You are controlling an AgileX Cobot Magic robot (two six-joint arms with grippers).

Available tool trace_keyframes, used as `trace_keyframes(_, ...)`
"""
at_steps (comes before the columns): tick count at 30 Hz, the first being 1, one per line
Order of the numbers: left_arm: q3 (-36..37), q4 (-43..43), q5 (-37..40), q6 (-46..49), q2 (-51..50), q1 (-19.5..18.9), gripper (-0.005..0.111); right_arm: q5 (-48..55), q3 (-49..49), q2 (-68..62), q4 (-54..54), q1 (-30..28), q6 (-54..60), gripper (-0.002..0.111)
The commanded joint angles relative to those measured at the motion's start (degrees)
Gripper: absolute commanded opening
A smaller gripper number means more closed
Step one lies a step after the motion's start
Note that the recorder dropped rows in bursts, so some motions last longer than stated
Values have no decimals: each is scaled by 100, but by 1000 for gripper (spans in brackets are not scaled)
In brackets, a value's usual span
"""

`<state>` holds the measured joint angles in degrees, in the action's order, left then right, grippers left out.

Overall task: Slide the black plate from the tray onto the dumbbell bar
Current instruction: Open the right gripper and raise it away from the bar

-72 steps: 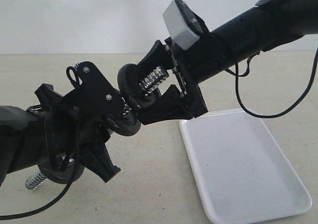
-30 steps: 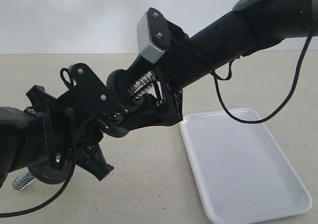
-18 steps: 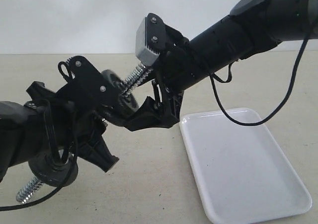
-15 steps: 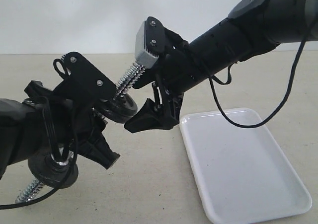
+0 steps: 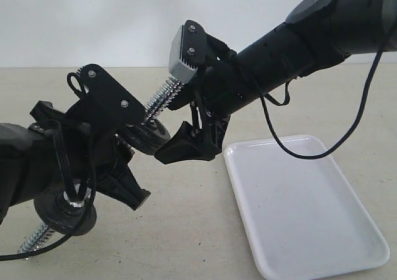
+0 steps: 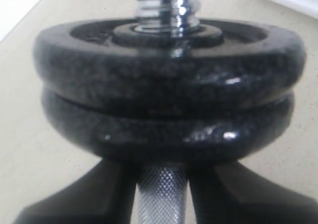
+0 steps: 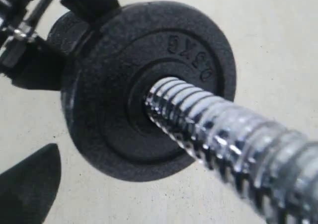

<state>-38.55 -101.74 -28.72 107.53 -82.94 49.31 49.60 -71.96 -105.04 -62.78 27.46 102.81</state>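
My left gripper (image 5: 118,144) is shut on the knurled middle of the dumbbell bar (image 6: 162,196) and holds it tilted, threaded end (image 5: 162,97) up and to the right. The black plate (image 5: 149,137) sits threaded on the bar, flat against a second black disc (image 6: 164,129) just below it; the left wrist view shows the plate (image 6: 169,52) on top. In the right wrist view the plate (image 7: 149,85) faces me with the chrome thread (image 7: 223,144) running through its hole. My right gripper (image 5: 181,101) is open, its jaws either side of the threaded end and clear of the plate.
The white tray (image 5: 304,199) lies bare on the beige table at the lower right. Another black disc (image 5: 62,210) sits on the bar's lower end, near the table at the lower left. Cables hang from both arms.
The right gripper has let go of the black plate and moved a little lower. The plate now rests lower on the bar, and the left arm has tilted the bar steeper.
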Motion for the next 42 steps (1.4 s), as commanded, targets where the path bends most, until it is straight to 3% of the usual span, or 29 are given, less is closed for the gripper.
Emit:
trace_keyframes(1, -286, 626, -460, -170, 325, -15, 4, -435, -3, 34, 71, 7, -581, 90)
trace_keyframes(4, -286, 629, -557, -193, 325, -15, 4, -721, -3, 34, 206, 7, -857, 90)
trace_keyframes(7, -286, 629, -732, -193, 325, -15, 4, -851, -3, 34, 335, 7, -1041, 77)
trace_keyframes(9, -286, 629, -904, -223, 325, -15, 4, -851, -3, 34, 516, 7, -1141, 62)
trace_keyframes(15, -286, 629, -1227, -389, 325, -15, 4, -851, -3, 34, 1152, 7, -2071, 1)
trace_keyframes(24, -286, 629, -1431, -1000, 325, -15, 4, -840, -3, 34, 3311, -3, -4945, 0)
trace_keyframes(28, -286, 629, -1431, -1082, 325, -15, 4, -318, -3, 34, 4369, -3, -5599, 0)
trace_keyframes(33, -286, 629, -1480, -1992, 312, -40, 4, -135, -3, 53, 5394, -3, -7032, 0)
trace_keyframes(35, -286, 629, -1388, -2475, 312, -175, 4, -71, -3, 53, 5681, -3, -7467, 0)
trace_keyframes(42, -286, 563, -371, -2871, 312, -687, 4, 81, -3, 53, 5795, -3, -7801, 0)
